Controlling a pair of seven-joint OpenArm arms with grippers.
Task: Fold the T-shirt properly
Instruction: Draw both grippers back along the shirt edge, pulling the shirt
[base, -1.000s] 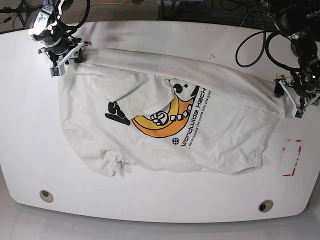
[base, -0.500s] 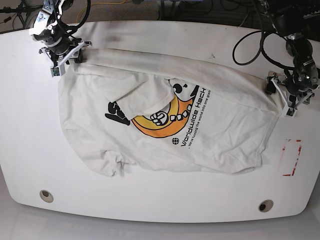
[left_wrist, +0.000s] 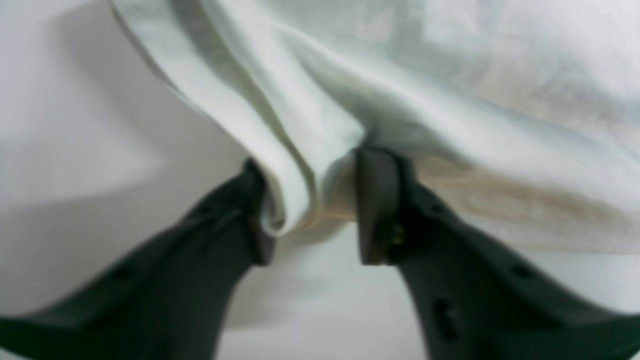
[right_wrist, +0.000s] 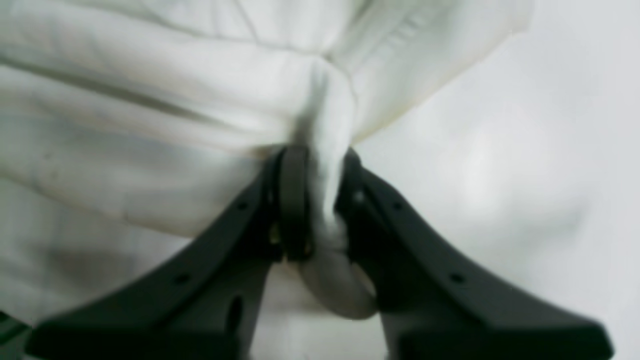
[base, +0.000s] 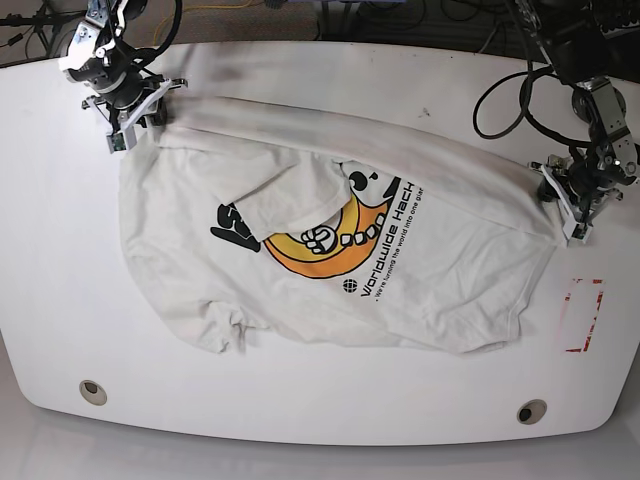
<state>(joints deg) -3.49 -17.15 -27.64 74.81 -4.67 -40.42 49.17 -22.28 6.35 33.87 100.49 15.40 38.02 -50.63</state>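
One T-shirt (base: 400, 260) is lying spread on the white bench (base: 300, 410), its print reading "Worldwide Hack". Reaching in above the bench at adjacent corners, the right end effector (right_wrist: 320, 200) is pinching a bunched fold, while the left end effector (left_wrist: 310, 200) is clamping the hem.

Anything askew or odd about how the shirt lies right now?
Yes. A sleeve is flopped over onto the T-shirt, partly covering the orange print, and the bottom-left corner is bunched. The shirt lies slanted on the table.
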